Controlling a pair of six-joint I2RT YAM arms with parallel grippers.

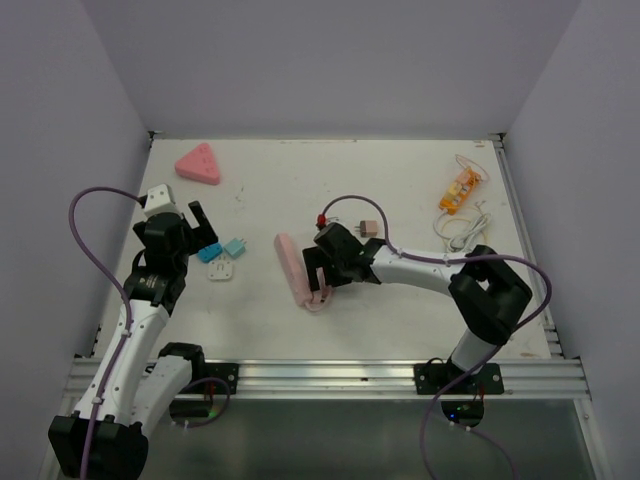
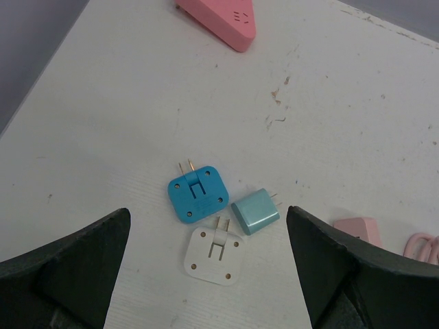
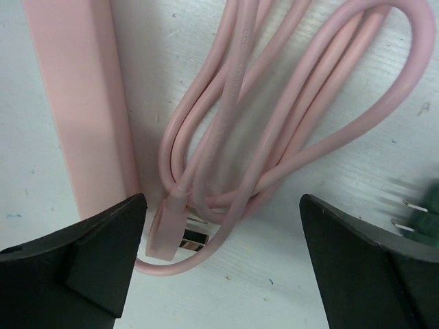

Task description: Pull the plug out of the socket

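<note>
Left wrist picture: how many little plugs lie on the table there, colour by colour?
Blue plug: 1
Teal plug: 1
White plug: 1
Total: 3

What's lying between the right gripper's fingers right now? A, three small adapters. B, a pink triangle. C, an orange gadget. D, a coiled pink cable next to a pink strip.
D: in the right wrist view the open right gripper hangs over the coiled pink cable, with the pink strip right beside it.
</note>
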